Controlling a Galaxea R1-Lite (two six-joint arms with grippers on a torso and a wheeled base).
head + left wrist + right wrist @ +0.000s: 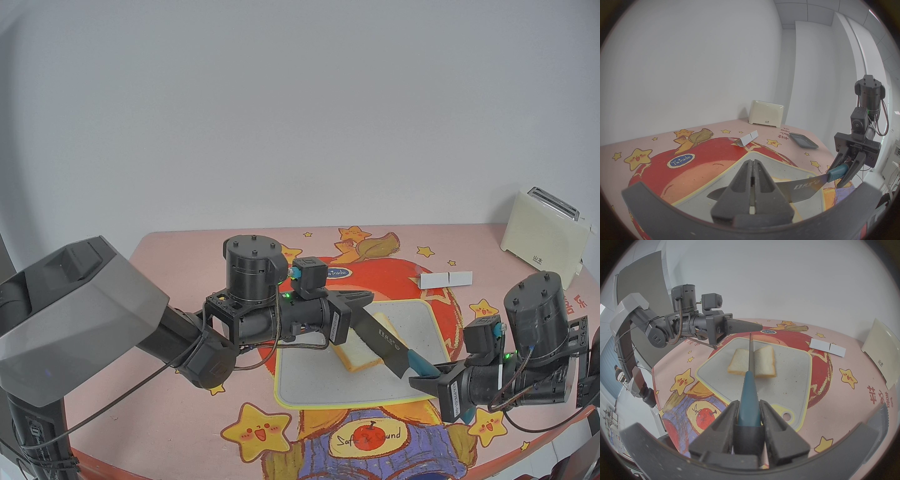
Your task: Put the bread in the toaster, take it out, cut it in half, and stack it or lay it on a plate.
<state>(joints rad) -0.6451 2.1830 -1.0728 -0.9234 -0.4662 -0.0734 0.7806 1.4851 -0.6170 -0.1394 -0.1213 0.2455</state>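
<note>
Here, bread lies under a knife on the cutting board.
The bread (351,356) is laid at the middle of the cutting board (312,381). A knife (384,342) is held across the bread's middle, its teal handle clamped in the right jaws at the board's right edge. The left jaws are pressed together with nothing between them, over the board's far left edge. The toaster (545,234) is set well off to the board's right.

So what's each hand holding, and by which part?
Right hand grips the knife by its blue handle, blade across the bread. Left hand is shut on nothing.
</note>
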